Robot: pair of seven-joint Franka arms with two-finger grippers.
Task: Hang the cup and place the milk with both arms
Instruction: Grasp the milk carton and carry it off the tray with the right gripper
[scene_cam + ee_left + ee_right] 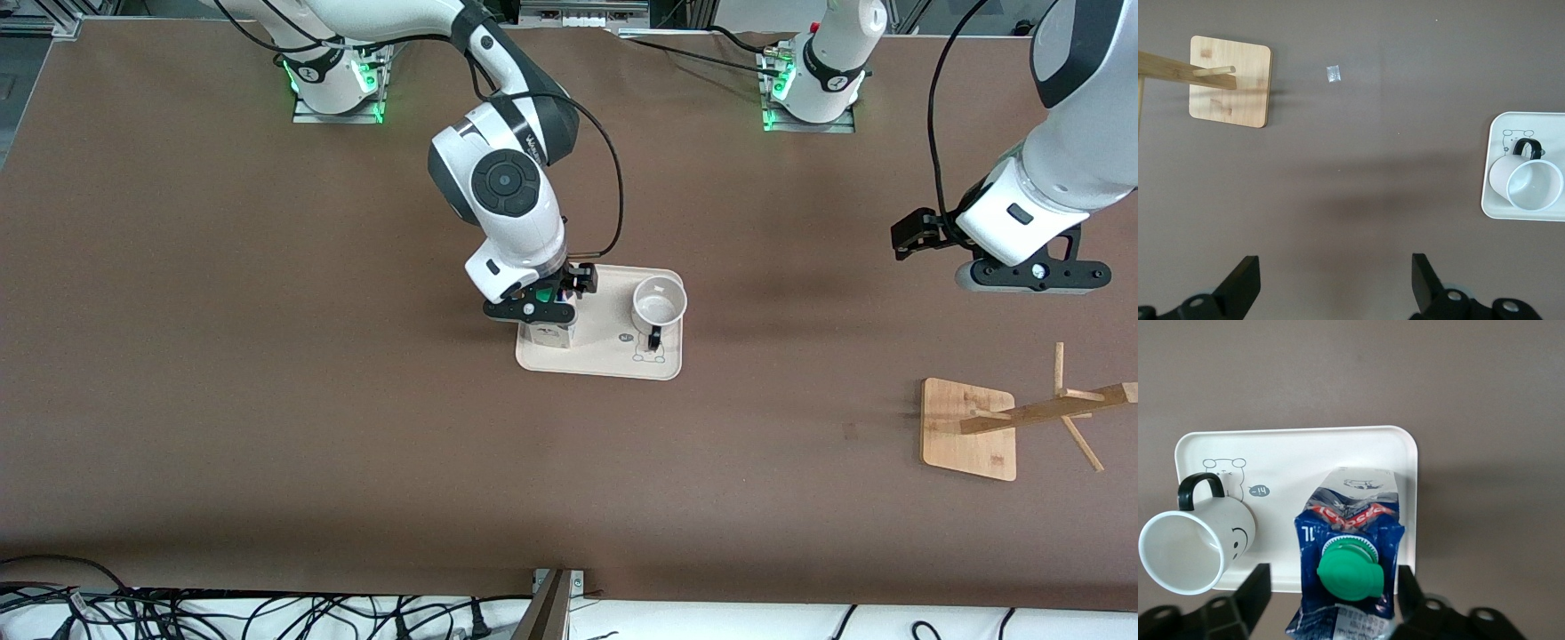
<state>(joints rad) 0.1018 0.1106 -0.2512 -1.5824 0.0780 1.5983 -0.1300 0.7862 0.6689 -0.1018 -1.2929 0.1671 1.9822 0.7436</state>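
Observation:
The milk (pixel 547 335) stands upright on a cream tray (pixel 605 351), at the tray's end toward the right arm. In the right wrist view the milk (pixel 1348 540) shows its dark blue top and green cap. My right gripper (pixel 533 311) is low over it, open, with one finger on each side of the carton (pixel 1331 593). The white cup (pixel 660 305) stands upright at the tray's other end, black handle toward the front camera; it also shows in the right wrist view (pixel 1201 543) and the left wrist view (pixel 1528 183). My left gripper (pixel 1036 274) hangs open and empty (pixel 1335 280) above bare table.
A wooden cup rack (pixel 967 429) with a square base and pegs stands toward the left arm's end of the table, nearer to the front camera than the tray; it also shows in the left wrist view (pixel 1231 80). A small scrap (pixel 1333 74) lies on the table beside it.

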